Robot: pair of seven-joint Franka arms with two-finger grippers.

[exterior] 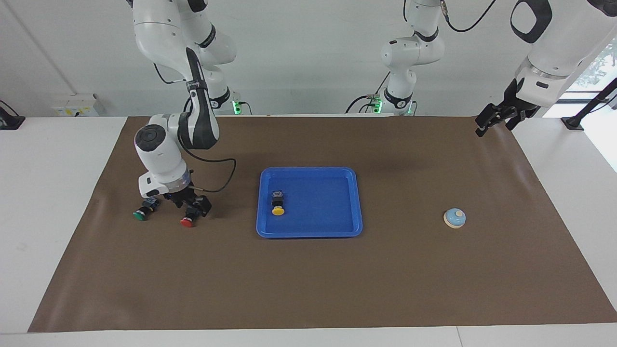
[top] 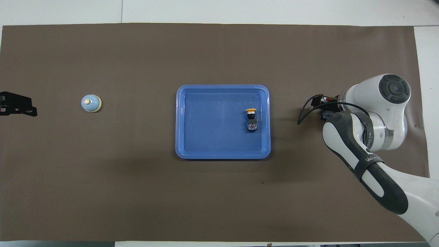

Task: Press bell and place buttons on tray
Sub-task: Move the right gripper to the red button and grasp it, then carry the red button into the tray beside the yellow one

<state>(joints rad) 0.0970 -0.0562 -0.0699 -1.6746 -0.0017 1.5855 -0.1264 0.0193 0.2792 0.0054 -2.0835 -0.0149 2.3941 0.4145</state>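
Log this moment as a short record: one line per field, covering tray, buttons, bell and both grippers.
tray: blue tray at mid-table
yellow button: yellow button lying on its side in the tray
red button: red button on the mat toward the right arm's end, at the right gripper
green button: green button on the mat beside the red one
bell: bell on the mat toward the left arm's end
right gripper: right gripper down at the red button
left gripper: left gripper waits, raised over the table's edge

Bright, even light from above; soft faint shadows fall on the brown mat (exterior: 308, 279). Daylight glares at a window (exterior: 595, 67). Everything looks sharp.
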